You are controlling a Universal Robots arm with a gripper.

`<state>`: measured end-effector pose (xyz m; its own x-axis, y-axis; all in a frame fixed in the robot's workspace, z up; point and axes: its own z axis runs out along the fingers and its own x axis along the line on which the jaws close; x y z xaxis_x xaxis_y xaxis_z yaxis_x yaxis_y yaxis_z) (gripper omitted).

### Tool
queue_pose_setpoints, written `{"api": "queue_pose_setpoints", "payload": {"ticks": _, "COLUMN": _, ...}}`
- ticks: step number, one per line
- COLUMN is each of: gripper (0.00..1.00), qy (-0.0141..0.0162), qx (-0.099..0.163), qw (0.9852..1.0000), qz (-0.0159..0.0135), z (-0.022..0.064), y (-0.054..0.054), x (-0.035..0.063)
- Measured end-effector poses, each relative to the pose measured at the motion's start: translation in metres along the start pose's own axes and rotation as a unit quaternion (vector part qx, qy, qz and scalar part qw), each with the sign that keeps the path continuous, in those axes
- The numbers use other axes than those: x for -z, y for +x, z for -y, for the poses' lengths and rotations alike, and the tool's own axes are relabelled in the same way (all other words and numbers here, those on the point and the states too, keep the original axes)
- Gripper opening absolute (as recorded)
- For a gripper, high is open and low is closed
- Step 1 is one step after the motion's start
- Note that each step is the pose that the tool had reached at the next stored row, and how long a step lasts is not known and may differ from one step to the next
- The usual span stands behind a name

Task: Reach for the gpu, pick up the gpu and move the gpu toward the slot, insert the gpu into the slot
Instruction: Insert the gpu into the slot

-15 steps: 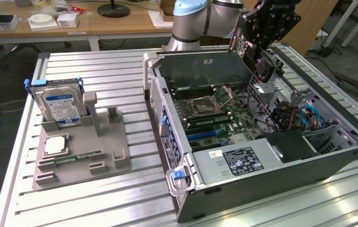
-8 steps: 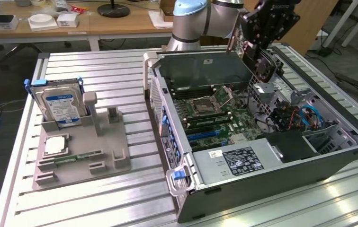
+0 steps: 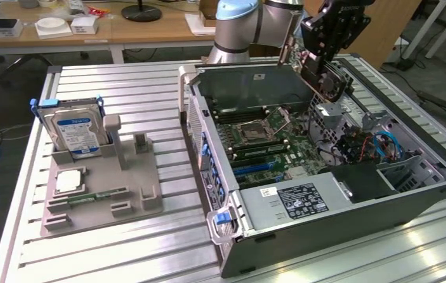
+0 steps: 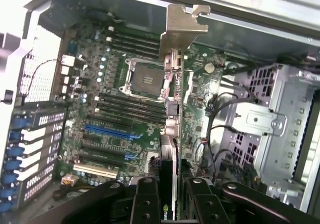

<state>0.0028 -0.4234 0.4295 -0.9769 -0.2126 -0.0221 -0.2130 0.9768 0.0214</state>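
My gripper (image 3: 327, 50) hangs over the far right part of the open computer case (image 3: 341, 206), shut on the gpu (image 3: 329, 79). The gpu is a dark card with a round black fan face, held on edge above the motherboard (image 3: 266, 138). In the wrist view the gpu (image 4: 172, 134) runs edge-on away from my gripper (image 4: 172, 196), and its silver bracket (image 4: 182, 23) is at the far end. My black fingers (image 4: 147, 201) clamp the card on both sides. The blue expansion slots (image 4: 107, 131) lie on the board to one side of the card, apart from it.
On the exterior view's left, a grey fixture (image 3: 105, 188) holds an upright silver hard drive (image 3: 77, 132), a square chip (image 3: 69, 181) and a green memory stick (image 3: 101, 194). A silver drive cage (image 4: 265, 124) and loose cables (image 4: 215, 134) crowd the case beside the card.
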Motion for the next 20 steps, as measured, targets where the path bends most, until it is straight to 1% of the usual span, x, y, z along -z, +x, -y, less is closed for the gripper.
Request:
{"api": "queue_pose_setpoints", "payload": {"ticks": 3, "gripper": 0.26, "qy": -0.0006, "qx": 0.023, "qw": 0.9997, "qz": -0.0005, "z": 0.0, "y": 0.0, "x": 0.0}}
{"api": "queue_pose_setpoints", "payload": {"ticks": 5, "gripper": 0.26, "qy": -0.0009, "qx": 0.038, "qw": 0.9993, "qz": -0.0008, "z": 0.0, "y": 0.0, "x": 0.0}}
{"api": "queue_pose_setpoints", "payload": {"ticks": 9, "gripper": 0.26, "qy": -0.0017, "qx": 0.07, "qw": 0.9975, "qz": -0.0015, "z": 0.0, "y": 0.0, "x": 0.0}}
{"api": "queue_pose_setpoints", "payload": {"ticks": 12, "gripper": 0.26, "qy": -0.0023, "qx": 0.095, "qw": 0.9955, "qz": -0.002, "z": 0.0, "y": 0.0, "x": -0.0001}}
{"api": "queue_pose_setpoints", "payload": {"ticks": 15, "gripper": 0.26, "qy": -0.0028, "qx": 0.12, "qw": 0.9928, "qz": -0.0025, "z": 0.0, "y": 0.0, "x": -0.0001}}
{"api": "queue_pose_setpoints", "payload": {"ticks": 18, "gripper": 0.26, "qy": -0.0034, "qx": 0.145, "qw": 0.9895, "qz": -0.003, "z": 0.0, "y": 0.0, "x": -0.0001}}
{"api": "queue_pose_setpoints", "payload": {"ticks": 20, "gripper": 0.26, "qy": -0.0038, "qx": 0.161, "qw": 0.9869, "qz": -0.0034, "z": 0.0, "y": 0.0, "x": -0.0001}}
